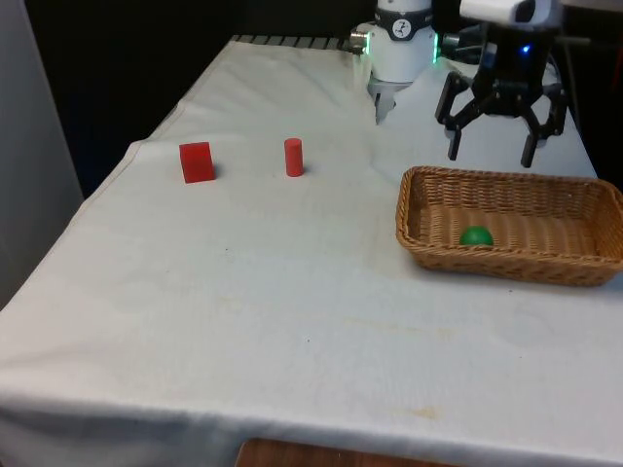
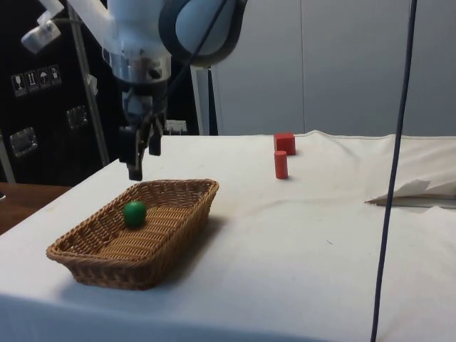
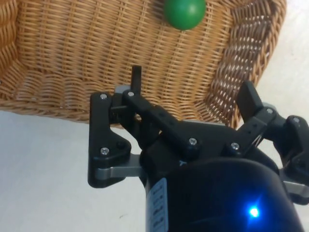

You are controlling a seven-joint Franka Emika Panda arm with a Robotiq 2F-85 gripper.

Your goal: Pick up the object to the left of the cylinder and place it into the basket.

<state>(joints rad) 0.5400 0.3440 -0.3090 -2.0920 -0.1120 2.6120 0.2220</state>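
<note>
While the red cube (image 1: 197,161) sits untouched on the white cloth (image 1: 243,292), it lies toward the front view's left of the red cylinder (image 1: 294,157), the 2 standing near each other but apart. In the side view the cube (image 2: 285,142) is just behind the cylinder (image 2: 281,164), both well apart from me. The wicker basket (image 1: 584,270) rests at the front view's right, with 1 green ball (image 1: 476,235) lying inside it near the end closer to the cylinder. My gripper (image 1: 492,148) hangs in the air over the basket's far rim, its 2 black fingers (image 1: 454,141) spread wide and holding nothing. From my wrist, I look down past them at the woven floor (image 3: 96,48) and the ball (image 3: 184,13).
</note>
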